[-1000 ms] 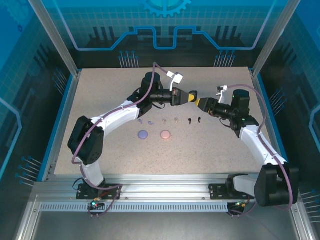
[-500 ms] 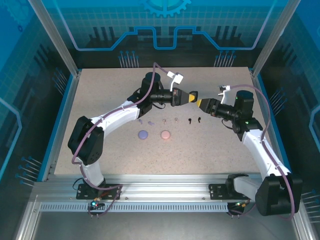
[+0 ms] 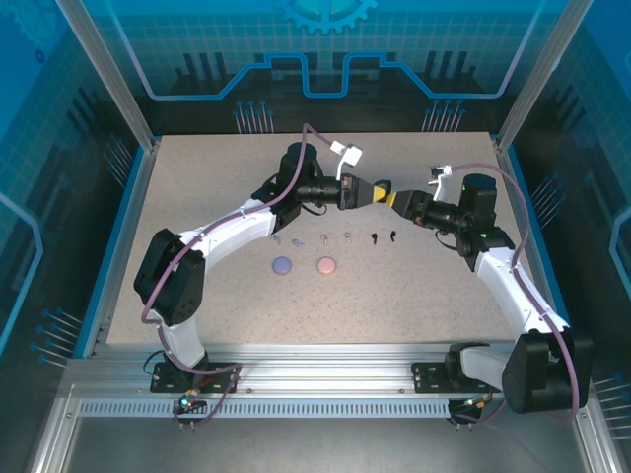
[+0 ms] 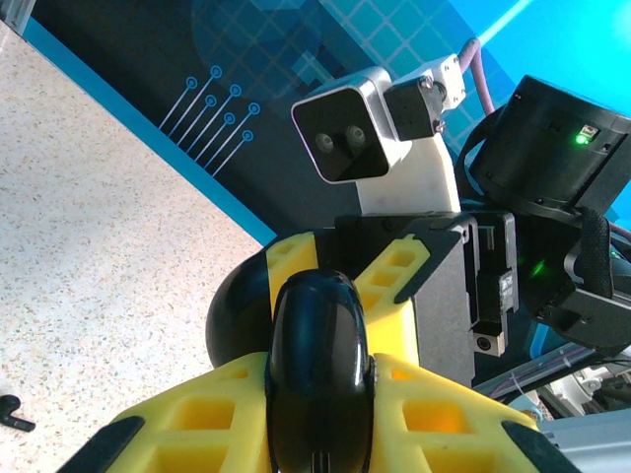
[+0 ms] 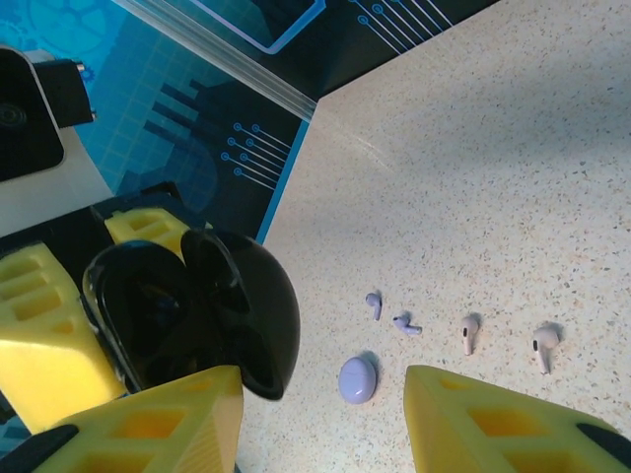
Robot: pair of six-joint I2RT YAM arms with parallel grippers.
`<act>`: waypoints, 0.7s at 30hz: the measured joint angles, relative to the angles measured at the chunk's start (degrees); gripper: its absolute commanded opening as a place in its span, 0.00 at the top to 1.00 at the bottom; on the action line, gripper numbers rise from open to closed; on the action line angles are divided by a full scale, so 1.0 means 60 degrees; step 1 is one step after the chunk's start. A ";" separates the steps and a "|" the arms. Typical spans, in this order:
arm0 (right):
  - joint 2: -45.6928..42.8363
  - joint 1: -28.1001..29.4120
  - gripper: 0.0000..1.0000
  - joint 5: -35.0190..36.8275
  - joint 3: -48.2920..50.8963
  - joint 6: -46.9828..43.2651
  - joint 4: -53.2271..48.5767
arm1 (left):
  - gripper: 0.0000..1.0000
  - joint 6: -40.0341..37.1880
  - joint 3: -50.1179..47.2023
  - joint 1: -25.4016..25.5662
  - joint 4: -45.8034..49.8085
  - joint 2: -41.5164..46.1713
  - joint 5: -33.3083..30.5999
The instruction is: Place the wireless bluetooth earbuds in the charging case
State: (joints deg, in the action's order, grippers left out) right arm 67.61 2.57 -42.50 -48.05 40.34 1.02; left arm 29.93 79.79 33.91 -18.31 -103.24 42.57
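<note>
Right jaws edged nearer the left jaws' black case (image 4: pixel 317 365).

The earbuds lie in a row on the table (image 3: pixel 444 296): lilac pair (image 3: pixel 277 237), pink pair (image 3: pixel 323 237), black pair (image 3: pixel 374 236), all stemmed and tiny. Just nearer lie a round lilac case (image 3: pixel 283 264) and a pink case (image 3: pixel 326 264), both closed. The black case (image 5: pixel 197 305), lid open, sits clamped in the left hand (image 3: pixel 380 189), off the table.
</note>
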 measured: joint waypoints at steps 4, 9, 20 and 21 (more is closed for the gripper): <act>0.0015 0.0000 0.57 0.0000 -0.0069 0.0018 0.0087 | 1.00 0.0015 0.0000 0.0051 0.0000 0.0000 0.0047; 0.0120 0.0004 0.65 -0.0029 -0.0073 0.0055 0.0149 | 1.00 0.0033 0.0004 0.0076 -0.0007 -0.0022 0.0062; 0.0251 0.0007 0.87 -0.0215 -0.0084 0.0157 0.0277 | 1.00 0.0186 0.0047 0.0073 -0.0025 -0.0157 -0.0011; 0.0259 0.0007 0.89 -0.0215 -0.0106 0.0164 0.0273 | 1.00 0.0211 0.0062 0.0073 -0.0040 -0.0160 -0.0018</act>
State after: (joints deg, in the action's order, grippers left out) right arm 69.17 2.61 -43.79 -48.69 41.32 2.66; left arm 31.20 80.16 34.35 -18.55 -104.20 42.46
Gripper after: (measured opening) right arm 0.141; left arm 0.225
